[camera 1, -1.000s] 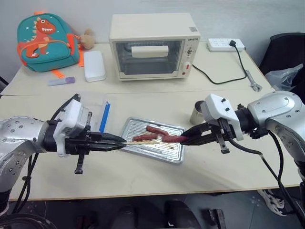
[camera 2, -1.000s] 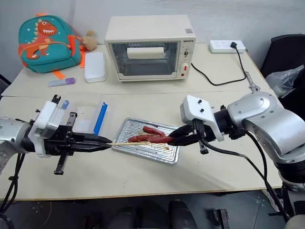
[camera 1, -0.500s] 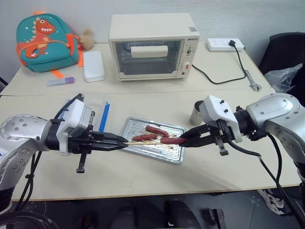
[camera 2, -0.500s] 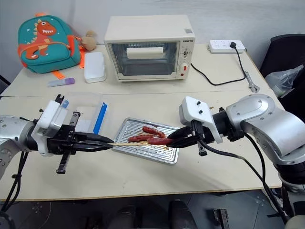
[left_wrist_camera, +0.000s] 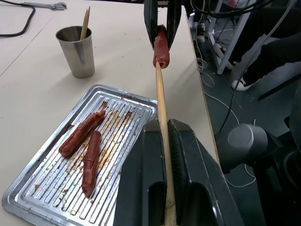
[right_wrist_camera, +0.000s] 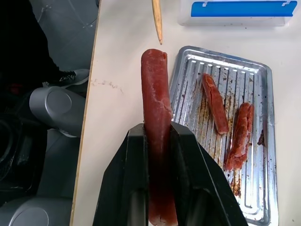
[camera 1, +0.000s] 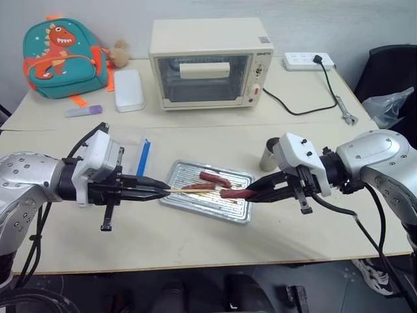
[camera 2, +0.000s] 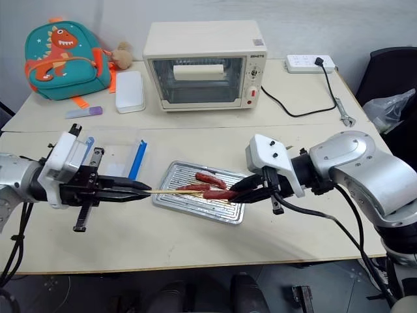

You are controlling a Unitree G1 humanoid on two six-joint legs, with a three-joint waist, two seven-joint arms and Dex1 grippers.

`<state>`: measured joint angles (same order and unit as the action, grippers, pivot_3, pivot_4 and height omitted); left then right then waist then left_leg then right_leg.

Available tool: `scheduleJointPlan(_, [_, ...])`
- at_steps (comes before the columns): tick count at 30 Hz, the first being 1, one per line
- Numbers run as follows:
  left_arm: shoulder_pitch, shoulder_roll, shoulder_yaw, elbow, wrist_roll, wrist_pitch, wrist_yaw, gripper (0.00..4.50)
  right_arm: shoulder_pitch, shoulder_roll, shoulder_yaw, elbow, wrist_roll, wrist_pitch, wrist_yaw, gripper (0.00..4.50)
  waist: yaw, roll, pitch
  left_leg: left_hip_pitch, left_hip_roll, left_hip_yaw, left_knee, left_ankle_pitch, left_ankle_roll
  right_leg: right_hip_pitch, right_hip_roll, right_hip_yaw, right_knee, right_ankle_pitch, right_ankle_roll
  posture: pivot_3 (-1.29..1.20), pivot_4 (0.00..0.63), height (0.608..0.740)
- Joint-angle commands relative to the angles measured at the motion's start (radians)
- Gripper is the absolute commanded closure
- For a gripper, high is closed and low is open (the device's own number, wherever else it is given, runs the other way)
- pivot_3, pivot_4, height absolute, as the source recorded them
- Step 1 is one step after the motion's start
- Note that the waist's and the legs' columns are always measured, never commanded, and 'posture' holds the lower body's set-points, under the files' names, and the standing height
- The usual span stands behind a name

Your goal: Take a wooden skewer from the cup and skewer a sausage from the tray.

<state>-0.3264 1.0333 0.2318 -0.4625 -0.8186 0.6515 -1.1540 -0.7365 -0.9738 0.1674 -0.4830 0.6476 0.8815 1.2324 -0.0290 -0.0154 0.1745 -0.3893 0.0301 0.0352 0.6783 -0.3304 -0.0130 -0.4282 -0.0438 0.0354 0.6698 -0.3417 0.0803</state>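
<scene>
My left gripper point(camera 1: 164, 192) is shut on a thin wooden skewer point(left_wrist_camera: 161, 106) that points level toward the right. Over the right end of the silver tray point(camera 1: 174, 199), my right gripper point(camera 1: 255, 193) is shut on a reddish-brown sausage point(right_wrist_camera: 157, 103), held lengthwise toward the skewer. The skewer's tip point(right_wrist_camera: 156, 21) is almost in line with the sausage's end, and a small gap separates them in the right wrist view. Two more sausages point(camera 1: 207, 182) lie on the ribbed tray. The grey metal cup point(left_wrist_camera: 76, 52), with another skewer in it, stands behind my right gripper.
A clear plastic box with blue clips point(camera 1: 133, 155) sits left of the tray. At the back stand a toaster oven point(camera 1: 208, 62), a dinosaur backpack point(camera 1: 62, 55), a white case point(camera 1: 128, 90) and a power strip point(camera 1: 308, 60) with its cable. A wrench point(camera 1: 346, 112) lies at the right.
</scene>
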Motion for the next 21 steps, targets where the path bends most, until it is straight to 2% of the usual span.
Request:
scheduleJointPlan(1, [-0.004,-0.003,0.008,-0.028,-0.008,-0.008,0.004,4.50,-0.027,-0.003,-0.037,-0.016,0.022,0.008,-0.005,3.94,0.000,0.000,0.000,0.000,0.000,0.000,0.000,0.000,0.000,0.000,0.000,0.000,0.000,0.000,0.000,0.00,0.150,0.740])
scheduleJointPlan(21, [-0.035,-0.032,-0.045,-0.019,0.011,-0.030,0.003,4.50,-0.047,0.000,-0.049,-0.043,0.077,0.038,-0.021,3.94,0.000,0.000,0.000,0.000,0.000,0.000,0.000,0.000,0.000,0.000,0.000,0.000,0.000,0.000,0.000,0.00,0.150,0.740])
